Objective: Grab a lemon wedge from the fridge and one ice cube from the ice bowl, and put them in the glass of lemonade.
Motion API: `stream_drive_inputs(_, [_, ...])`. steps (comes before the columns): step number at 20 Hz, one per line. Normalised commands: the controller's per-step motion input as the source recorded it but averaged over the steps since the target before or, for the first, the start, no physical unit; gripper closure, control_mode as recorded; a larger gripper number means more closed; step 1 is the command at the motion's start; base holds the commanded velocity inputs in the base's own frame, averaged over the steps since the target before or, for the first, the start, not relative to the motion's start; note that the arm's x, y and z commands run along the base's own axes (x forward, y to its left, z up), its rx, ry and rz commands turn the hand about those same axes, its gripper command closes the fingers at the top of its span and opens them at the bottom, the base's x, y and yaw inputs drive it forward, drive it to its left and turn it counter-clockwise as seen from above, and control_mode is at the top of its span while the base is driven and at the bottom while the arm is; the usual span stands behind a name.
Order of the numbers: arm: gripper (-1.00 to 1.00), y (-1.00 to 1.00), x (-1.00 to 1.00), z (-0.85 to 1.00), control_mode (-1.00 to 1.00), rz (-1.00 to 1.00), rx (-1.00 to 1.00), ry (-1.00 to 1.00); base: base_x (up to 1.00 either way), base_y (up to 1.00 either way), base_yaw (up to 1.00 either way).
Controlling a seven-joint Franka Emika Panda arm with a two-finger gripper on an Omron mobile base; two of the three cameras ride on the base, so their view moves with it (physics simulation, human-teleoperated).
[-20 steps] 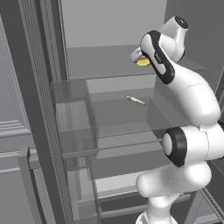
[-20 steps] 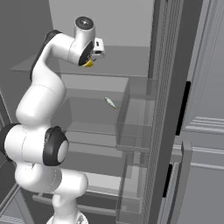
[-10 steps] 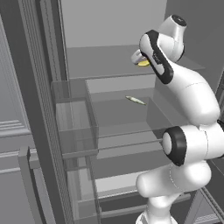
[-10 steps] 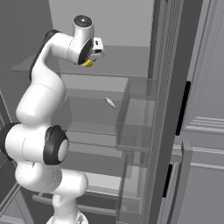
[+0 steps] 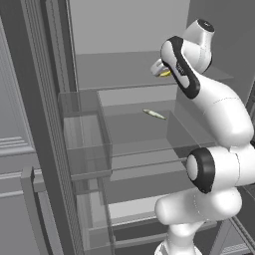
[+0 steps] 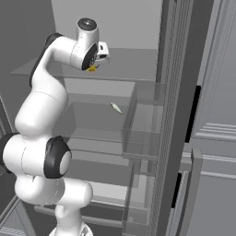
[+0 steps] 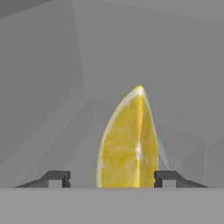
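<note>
Grey fridge [image 5: 74, 129] shelving surrounds us, doors swung wide. We see the lemon wedge [image 7: 129, 142] on the upper shelf, above the shelf holding a thin pale item [image 5: 154, 114]. Our gripper [image 7: 111, 178] straddles the wedge, fingertips [image 7: 57, 178] apart, the right one touching the wedge, the left one clear of it.

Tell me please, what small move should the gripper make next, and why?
Probably close the gripper fully on the lemon wedge. In the hand view the wedge stands between the two fingertips, with a gap on the left side, so it does not look gripped yet. It sits on the fridge shelf.
</note>
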Motion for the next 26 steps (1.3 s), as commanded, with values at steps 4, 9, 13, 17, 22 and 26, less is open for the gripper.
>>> stream_drive_inputs(4, [1.00, 0.00, -0.08, 0.00, -1.00, 0.00, 0.00, 0.00, 0.00, 0.00, 0.00])
stream_drive_inputs(9, [1.00, 0.00, -0.04, 0.00, -1.00, 0.00, 0.00, 0.00, 0.00, 0.00, 0.00])
stream_drive_inputs(13, [1.00, 0.00, -0.42, 0.07, -1.00, 0.00, 0.00, -0.05, 0.00, 0.00, 0.00])
stream_drive_inputs(17, [1.00, 0.06, -0.99, 0.34, -1.00, 0.00, 0.01, -0.15, 0.00, 0.00, 0.00])
stream_drive_inputs(22, [1.00, 0.12, -1.00, 0.13, -1.00, 0.00, 0.01, -0.14, 0.00, 0.00, 0.00])
stream_drive_inputs(26, [1.00, 0.20, -1.00, -0.32, -1.00, -0.02, 0.00, -0.04, 0.00, 0.00, 0.00])
